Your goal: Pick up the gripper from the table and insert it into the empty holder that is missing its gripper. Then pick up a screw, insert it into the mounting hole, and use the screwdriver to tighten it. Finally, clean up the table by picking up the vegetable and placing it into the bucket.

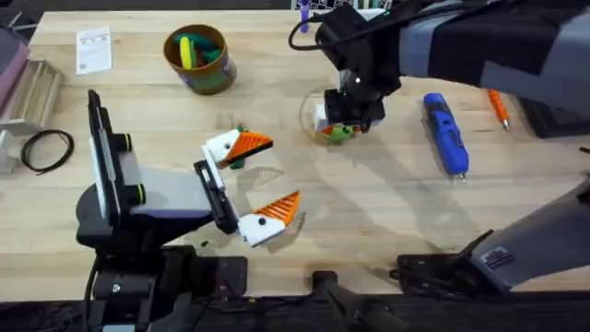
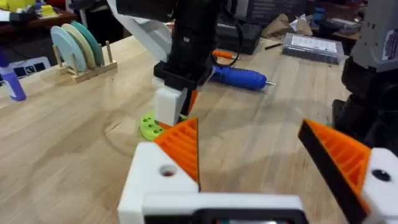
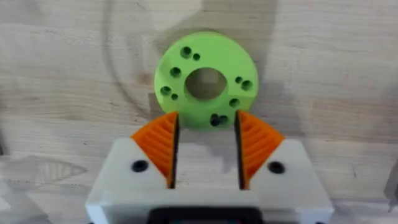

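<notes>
My right gripper (image 1: 346,124) (image 3: 205,118) hangs straight down over a lime-green round disc (image 3: 205,81) (image 1: 336,135). Its orange pads (image 3: 158,146) stand narrowly apart, tips at the disc's near rim, nothing held between them. My left gripper (image 1: 284,171) (image 2: 249,127) lies low over the table (image 1: 387,203), open wide and empty. A small dark-green vegetable (image 1: 237,163) peeks out beside its far finger. The blue screwdriver (image 1: 445,134) (image 2: 239,78) lies right of the disc. The bucket (image 1: 198,57) stands at the back left with coloured pieces inside. The loose gripper and its holder are out of view; the screw shows at the disc's near rim.
A thin orange stick tool (image 1: 498,109) lies at the far right. A paper card (image 1: 93,49) and a black cable loop (image 1: 46,148) sit at the left. A wooden rack with round plates (image 2: 78,46) stands beyond the disc in the left wrist view.
</notes>
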Robot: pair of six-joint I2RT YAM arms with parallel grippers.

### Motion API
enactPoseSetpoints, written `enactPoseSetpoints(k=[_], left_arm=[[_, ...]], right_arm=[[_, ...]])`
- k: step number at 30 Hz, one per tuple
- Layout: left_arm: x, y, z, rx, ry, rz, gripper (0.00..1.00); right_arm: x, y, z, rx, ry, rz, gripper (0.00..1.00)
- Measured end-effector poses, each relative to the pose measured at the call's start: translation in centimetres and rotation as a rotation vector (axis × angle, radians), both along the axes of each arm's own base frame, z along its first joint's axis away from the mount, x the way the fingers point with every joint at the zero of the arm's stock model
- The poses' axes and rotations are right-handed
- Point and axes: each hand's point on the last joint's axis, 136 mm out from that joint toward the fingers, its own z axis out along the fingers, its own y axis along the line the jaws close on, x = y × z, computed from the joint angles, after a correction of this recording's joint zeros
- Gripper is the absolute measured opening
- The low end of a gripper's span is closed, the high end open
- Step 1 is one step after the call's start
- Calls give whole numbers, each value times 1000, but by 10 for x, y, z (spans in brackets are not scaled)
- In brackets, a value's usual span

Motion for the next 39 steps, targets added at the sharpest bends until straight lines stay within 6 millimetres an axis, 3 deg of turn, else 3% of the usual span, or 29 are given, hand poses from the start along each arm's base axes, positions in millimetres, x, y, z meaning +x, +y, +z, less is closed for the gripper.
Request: enactPoseSetpoints(k=[8,12,39], left_arm=[[0,0,0,0,0,0,985],[0,0,0,0,0,0,985],[0,0,0,0,0,0,985]], right_arm=[[0,0,0,0,0,0,287],[0,0,0,0,0,0,209],[0,0,0,0,0,0,10]])
